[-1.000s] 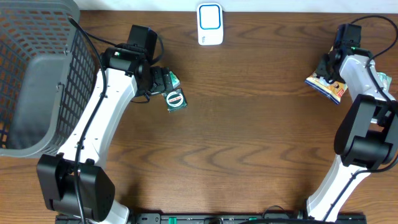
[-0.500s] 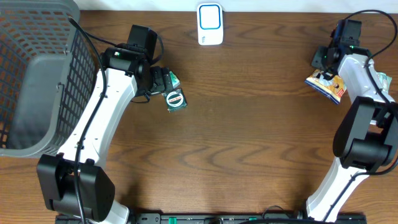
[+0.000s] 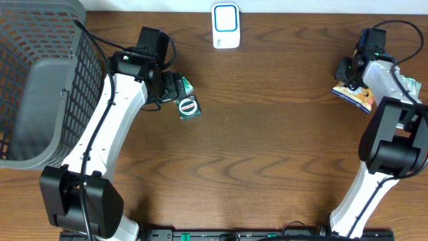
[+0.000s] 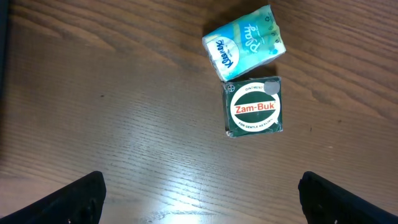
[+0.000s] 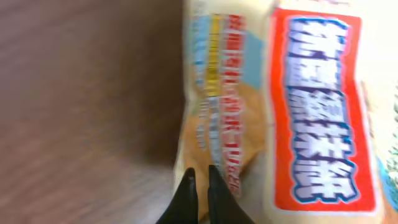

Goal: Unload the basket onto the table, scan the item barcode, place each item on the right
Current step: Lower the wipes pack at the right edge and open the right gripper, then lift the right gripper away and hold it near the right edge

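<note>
Scanner (image 3: pixel 226 25) at far edge, basket (image 3: pixel 40 87) left, tissue pack (image 4: pixel 244 41) beside tin (image 4: pixel 254 107)

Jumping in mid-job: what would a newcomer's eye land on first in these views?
First the big grey mesh basket filling the table's left end. Then the red-labelled snack packet at the far right, with the right gripper pinched shut at its edge. Left of centre, a green Zam-Buk box lies right beside a teal tissue pack.
</note>
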